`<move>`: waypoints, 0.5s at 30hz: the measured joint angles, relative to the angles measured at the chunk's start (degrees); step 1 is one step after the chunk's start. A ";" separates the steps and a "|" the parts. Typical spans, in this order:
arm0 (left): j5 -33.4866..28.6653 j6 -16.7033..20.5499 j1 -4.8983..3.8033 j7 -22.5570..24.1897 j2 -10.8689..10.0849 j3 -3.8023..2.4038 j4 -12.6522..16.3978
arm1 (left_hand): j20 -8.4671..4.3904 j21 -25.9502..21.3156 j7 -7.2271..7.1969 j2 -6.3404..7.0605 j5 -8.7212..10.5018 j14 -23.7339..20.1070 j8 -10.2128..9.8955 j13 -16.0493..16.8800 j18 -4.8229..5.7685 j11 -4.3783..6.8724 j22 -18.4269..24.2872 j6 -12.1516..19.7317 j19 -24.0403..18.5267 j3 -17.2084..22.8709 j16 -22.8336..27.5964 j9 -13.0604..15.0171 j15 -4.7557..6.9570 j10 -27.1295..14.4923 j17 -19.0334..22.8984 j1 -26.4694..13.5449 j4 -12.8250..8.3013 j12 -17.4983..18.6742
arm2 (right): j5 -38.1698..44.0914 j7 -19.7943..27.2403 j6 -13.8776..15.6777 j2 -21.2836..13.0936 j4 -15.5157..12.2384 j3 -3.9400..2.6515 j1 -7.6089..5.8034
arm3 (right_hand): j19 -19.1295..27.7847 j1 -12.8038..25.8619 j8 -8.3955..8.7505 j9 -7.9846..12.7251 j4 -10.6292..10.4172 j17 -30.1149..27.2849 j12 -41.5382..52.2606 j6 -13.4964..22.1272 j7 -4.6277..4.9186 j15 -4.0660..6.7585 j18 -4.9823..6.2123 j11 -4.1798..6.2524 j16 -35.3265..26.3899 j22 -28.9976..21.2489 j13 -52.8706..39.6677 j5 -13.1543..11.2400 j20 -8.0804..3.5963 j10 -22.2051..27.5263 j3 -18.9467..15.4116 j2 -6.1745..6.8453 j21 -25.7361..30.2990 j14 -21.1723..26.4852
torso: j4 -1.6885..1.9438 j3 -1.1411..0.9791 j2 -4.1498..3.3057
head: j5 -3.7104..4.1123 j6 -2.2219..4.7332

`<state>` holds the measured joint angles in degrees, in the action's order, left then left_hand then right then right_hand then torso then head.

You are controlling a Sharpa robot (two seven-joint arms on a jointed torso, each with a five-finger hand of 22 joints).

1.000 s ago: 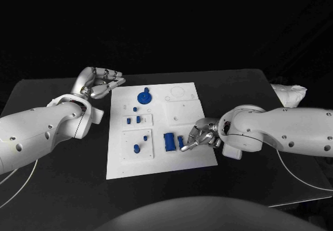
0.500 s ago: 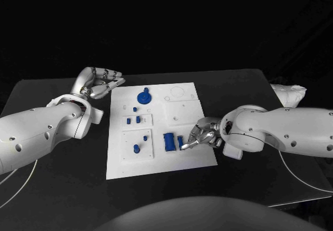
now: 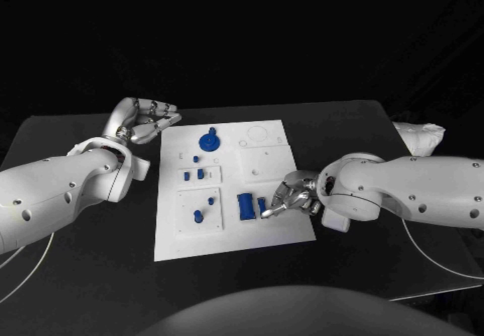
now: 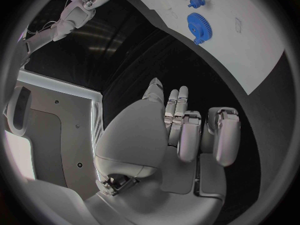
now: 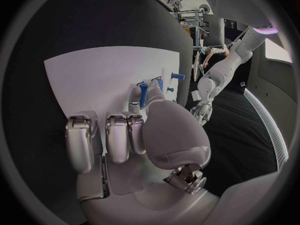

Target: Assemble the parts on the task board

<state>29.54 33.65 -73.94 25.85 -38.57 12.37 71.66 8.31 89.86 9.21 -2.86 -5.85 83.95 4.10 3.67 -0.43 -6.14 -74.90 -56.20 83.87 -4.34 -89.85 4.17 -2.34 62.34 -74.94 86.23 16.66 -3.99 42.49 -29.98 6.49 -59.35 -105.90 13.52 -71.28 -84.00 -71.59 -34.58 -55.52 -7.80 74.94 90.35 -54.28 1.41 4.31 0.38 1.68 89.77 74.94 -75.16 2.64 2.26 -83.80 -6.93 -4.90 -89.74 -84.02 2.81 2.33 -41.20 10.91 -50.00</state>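
The white task board (image 3: 232,234) lies in the middle of the table. On it are a blue gear (image 3: 209,142), several small blue parts around (image 3: 201,173), a blue block (image 3: 244,206) and a blue peg (image 3: 262,204) lying flat. My right hand (image 3: 290,197) hovers over the board's right part, its fingertips at the peg. In the right wrist view the peg (image 5: 143,94) shows between the thumb and a finger of this hand (image 5: 140,135), which do not pinch it. My left hand (image 3: 151,119) hovers off the board's far left corner, fingers curled in, holding nothing (image 4: 187,130). The gear (image 4: 199,28) lies to the right of it.
A crumpled white cloth (image 3: 422,137) lies at the table's far right edge. Bare black table surrounds the board on every side. A small blue knob (image 4: 196,2) sits on the board past the gear.
My right hand has stayed in place at the peg. The left hand and the other parts have not moved.
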 measured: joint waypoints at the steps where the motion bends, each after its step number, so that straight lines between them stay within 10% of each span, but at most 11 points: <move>1: 0.00 0.00 0.00 0.00 0.00 0.00 0.00 | 0.00 0.00 0.00 0.00 0.00 0.00 0.00 0.00 0.01 0.00 0.00 0.00 0.00 0.00 0.00 0.00 0.00 0.00 0.00 0.00 0.00 0.00 | 0.07 -0.10 0.01 0.05 -0.02 0.00 0.00 | 0.05 -0.57 0.00 -0.03 0.39 0.00 0.06 0.00 0.00 0.00 0.00 0.10 0.00 0.00 -0.02 0.00 -0.08 -0.10 0.25 -0.06 0.00 0.00 | -0.01 0.00 0.00 | 0.01 0.00; 15: 0.01 -0.03 0.00 -0.01 -0.04 0.00 -0.03 | 0.00 0.00 0.00 0.00 0.00 0.00 0.00 0.00 0.00 0.00 0.00 0.00 0.00 0.00 0.00 0.00 0.00 0.00 0.01 0.00 0.00 0.00 | 1.45 -2.12 0.55 0.40 0.00 -0.01 0.03 | 0.00 -2.34 0.28 -0.15 1.25 -0.01 -0.14 -0.18 -0.18 0.42 0.00 0.20 0.00 -0.01 -0.06 0.00 -0.42 -0.20 0.78 -0.66 0.00 -0.01 | 0.01 -0.03 0.00 | -0.09 0.00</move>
<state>29.54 33.62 -73.94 25.84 -38.60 12.37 71.63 8.31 89.86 9.21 -2.86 -5.85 83.94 4.10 3.67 -0.42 -6.14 -74.90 -56.20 83.87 -4.34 -89.85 4.17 -2.34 62.34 -74.93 86.23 16.66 -3.99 43.95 -32.10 7.04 -58.95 -105.89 13.51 -71.25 -84.01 -73.94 -34.30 -55.68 -6.55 74.93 90.21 -54.46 1.24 4.73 0.38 1.88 89.77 74.93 -75.22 2.64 1.84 -84.00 -6.15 -5.56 -89.74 -84.04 2.82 2.30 -41.20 10.83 -50.00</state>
